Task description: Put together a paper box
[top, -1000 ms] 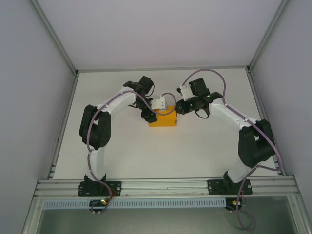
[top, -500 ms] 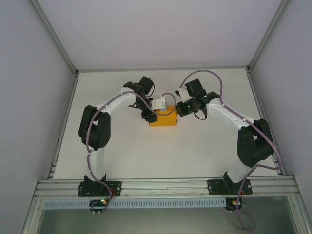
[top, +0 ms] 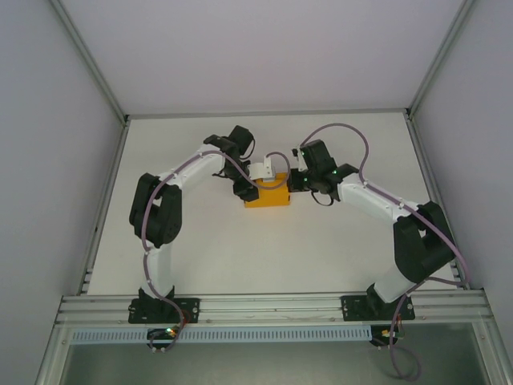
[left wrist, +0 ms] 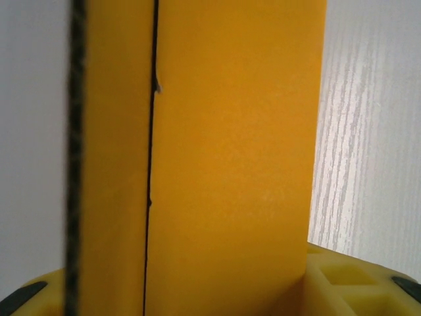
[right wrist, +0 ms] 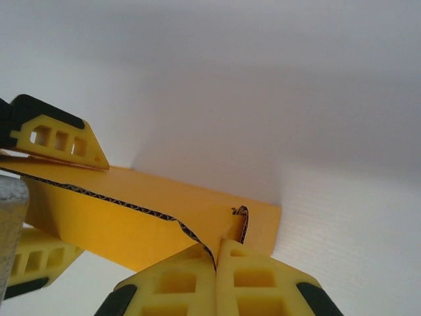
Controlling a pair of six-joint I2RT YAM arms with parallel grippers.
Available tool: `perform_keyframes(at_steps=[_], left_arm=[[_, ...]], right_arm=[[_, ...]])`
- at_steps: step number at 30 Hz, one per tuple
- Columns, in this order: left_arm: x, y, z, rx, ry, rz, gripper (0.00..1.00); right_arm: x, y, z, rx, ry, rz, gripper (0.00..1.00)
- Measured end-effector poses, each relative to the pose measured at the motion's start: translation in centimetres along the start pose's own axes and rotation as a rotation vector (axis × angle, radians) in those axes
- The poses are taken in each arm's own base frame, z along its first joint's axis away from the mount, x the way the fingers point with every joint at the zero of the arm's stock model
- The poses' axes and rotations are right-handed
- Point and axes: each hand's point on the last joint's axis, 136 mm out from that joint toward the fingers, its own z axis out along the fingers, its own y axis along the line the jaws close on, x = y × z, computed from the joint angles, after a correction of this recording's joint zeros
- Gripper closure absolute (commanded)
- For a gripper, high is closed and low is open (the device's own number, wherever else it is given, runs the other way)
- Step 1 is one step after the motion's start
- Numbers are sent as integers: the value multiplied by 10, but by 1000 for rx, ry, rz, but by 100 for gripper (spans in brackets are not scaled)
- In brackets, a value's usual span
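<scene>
Overhead: small orange paper box, standing as a low block on the white table, between two robot arms. Lies with its long axis left to right, one short end toward each arm.

At the box's left end: left gripper, about half spread and straddling the box. In the right wrist view, a yellow finger against the box's upper face and another beneath it. Judged a hold across the box's width.

At the box's right end: right gripper, pressed together, with a raw corrugated card edge running down into the seam between the fingertips. Looks like a pinch on a thin flap or wall of the box there.

Equally near, both in contact with the box. For the coming fold or tuck, probably a push from the right end inward along the long axis, braced from the left.

Compared with a second ago: right gripper in from just behind and right of the box to its right end, lower, and closed from slightly apart to fully together. Box in the same spot; left gripper at the left end as before.
</scene>
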Motion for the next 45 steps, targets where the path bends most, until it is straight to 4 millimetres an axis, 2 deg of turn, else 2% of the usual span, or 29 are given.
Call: perform_keyframes(at_steps=[12, 15, 17, 18, 19, 20, 25, 29, 32, 38, 40, 45], left_arm=[[-1, 6, 0, -27, -2, -32, 44], [-3, 8, 0, -40, -11, -50, 30], [-6, 10, -2, -52, -26, -62, 16], [-7, 10, -4, -59, -33, -66, 12], [-9, 10, -7, -67, -43, -76, 4], [-10, 10, -10, -77, -52, -81, 0], [-16, 8, -44, -167, -123, -141, 0], [-8, 11, -75, -249, -172, -222, 24], [11, 19, -83, -283, -168, -295, 38], [40, 39, -75, -272, -129, -403, 46], [43, 42, -70, -254, -119, -413, 56], [41, 35, -62, -204, -114, -382, 70]], right_arm=[[0, -7, 12, 218, -161, -107, 100], [2, -9, 14, 236, -183, -111, 100], [2, -8, 15, 235, -202, -108, 100], [3, -8, 15, 234, -207, -108, 100], [2, -7, 15, 236, -215, -107, 100], [2, -8, 15, 239, -219, -107, 100], [3, -7, 15, 247, -225, -112, 100], [3, -6, 15, 246, -225, -114, 100], [3, -5, 15, 244, -224, -119, 100], [3, -3, 15, 238, -218, -135, 100], [4, -2, 15, 234, -216, -136, 100], [3, -2, 16, 233, -209, -140, 100]])
